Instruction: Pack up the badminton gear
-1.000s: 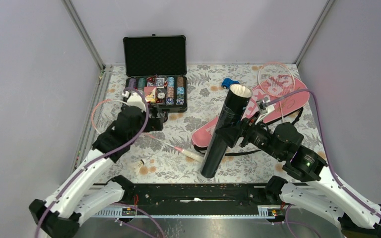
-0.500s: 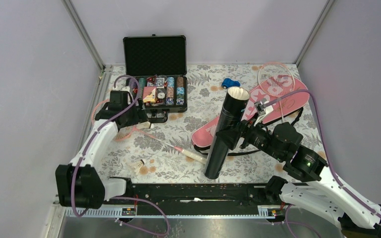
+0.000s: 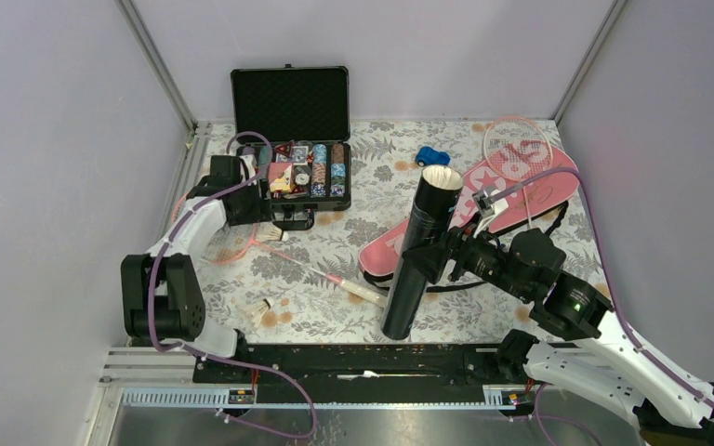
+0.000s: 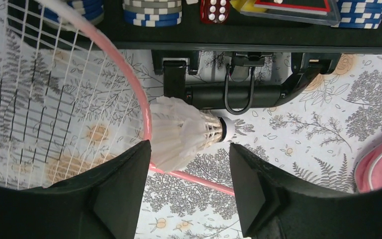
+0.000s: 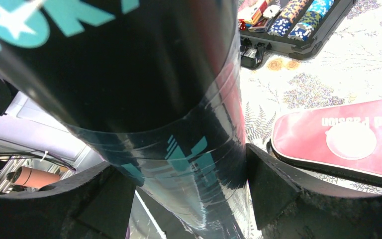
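My left gripper (image 3: 258,221) is open over the left racket's head (image 3: 206,221), by the poker case's front edge. In the left wrist view a white feather shuttlecock (image 4: 184,132) lies on the pink racket frame (image 4: 129,74), just ahead of my open gripper (image 4: 189,148) and not held. My right gripper (image 3: 439,253) is shut on the black tube with teal print (image 3: 423,246), which stands tilted, open mouth up; the right wrist view shows the gripper (image 5: 179,167) clamping the tube (image 5: 154,99). A second shuttlecock (image 3: 262,309) lies near the front. The pink cover (image 3: 521,186) lies at the right with the second racket's head (image 3: 518,146) at its far end.
The open black poker chip case (image 3: 293,139) stands at the back left, its handle right ahead of my left gripper (image 4: 238,94). A small blue toy car (image 3: 432,155) sits behind the tube. The left racket's white handle (image 3: 358,290) points toward the tube's base. Grey walls enclose the table.
My left arm has lowered its gripper to the racket head by the poker case. The right arm has held the tube, which stands slightly more upright.
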You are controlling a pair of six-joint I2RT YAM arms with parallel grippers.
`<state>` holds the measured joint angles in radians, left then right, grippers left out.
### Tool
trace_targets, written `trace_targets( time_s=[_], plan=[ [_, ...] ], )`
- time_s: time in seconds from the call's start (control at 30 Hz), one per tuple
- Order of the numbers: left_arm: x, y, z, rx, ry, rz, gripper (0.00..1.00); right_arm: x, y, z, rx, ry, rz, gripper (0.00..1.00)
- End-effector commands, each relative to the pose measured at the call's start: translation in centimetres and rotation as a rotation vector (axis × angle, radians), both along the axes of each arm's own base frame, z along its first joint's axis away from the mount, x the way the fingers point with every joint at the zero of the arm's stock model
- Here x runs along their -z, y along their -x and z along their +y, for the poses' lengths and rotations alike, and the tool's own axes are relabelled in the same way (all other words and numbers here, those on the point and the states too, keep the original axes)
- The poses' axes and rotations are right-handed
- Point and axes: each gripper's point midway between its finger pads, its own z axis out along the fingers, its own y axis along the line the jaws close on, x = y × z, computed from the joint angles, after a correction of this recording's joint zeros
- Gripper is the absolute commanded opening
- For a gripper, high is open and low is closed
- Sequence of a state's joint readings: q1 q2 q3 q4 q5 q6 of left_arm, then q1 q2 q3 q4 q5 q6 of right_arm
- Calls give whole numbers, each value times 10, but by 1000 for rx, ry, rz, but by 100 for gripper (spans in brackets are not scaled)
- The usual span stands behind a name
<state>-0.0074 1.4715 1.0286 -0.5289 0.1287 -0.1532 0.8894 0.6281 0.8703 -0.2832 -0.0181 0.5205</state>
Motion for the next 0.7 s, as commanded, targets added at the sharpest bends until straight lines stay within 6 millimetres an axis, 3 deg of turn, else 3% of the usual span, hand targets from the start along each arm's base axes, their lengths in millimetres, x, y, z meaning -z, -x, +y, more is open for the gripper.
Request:
trace_targets(
  time_s=[0.0,0.2,0.33,0.57,0.67],
  plan=[
    [-11,-27,-7,87,15,-76,63,-35,2,1,-9,-83,-69,53],
    [0,-26,-20,123,81,-49,55,-36,0,4,-13,-77,-65,53],
    [-2,-24,-28,150,123,-51,42,-32,-1,5,-14,-70,-58,53],
    [-29,-17,-41,183,193,-87,0,-23,0,7,-22,-57,-41,52],
    [-48,-12,-46,182,220,-138,0,-10,-5,6,-7,2,-40,52]
  ],
)
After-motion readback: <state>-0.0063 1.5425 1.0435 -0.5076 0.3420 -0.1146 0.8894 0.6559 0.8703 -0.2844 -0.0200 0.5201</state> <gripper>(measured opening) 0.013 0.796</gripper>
